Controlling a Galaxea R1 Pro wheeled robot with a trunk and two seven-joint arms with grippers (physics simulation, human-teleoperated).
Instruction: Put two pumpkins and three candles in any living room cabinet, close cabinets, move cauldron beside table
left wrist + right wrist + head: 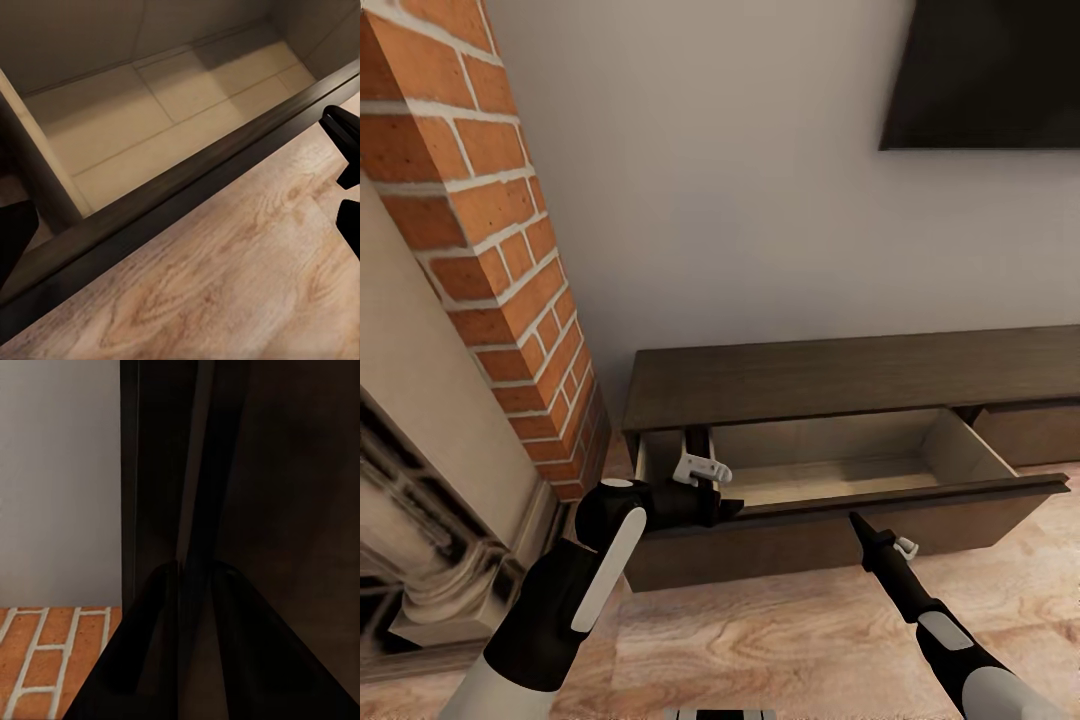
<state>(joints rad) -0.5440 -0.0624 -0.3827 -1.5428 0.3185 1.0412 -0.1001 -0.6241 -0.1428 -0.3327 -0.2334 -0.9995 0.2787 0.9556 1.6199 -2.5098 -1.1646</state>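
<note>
The dark-brown cabinet (810, 372) runs low along the wall. One of its drawers (840, 470) is pulled out, and its pale inside (150, 127) holds nothing. My left gripper (710, 492) sits at the left end of the drawer front (187, 202), open, with the front's rim lying between its fingers (13, 238). My right gripper (857, 520) is nearly shut with nothing in it, its tip just in front of the drawer front near the middle; its fingers (154, 645) are a little apart. The pumpkins, candles, cauldron and table are out of view.
A red brick column (490, 250) and a stone fireplace surround (430, 520) stand close on the left. A dark screen (985, 70) hangs on the wall at the upper right. A closed cabinet front (1030, 430) lies right of the open drawer. Wood floor (790, 640) spreads below.
</note>
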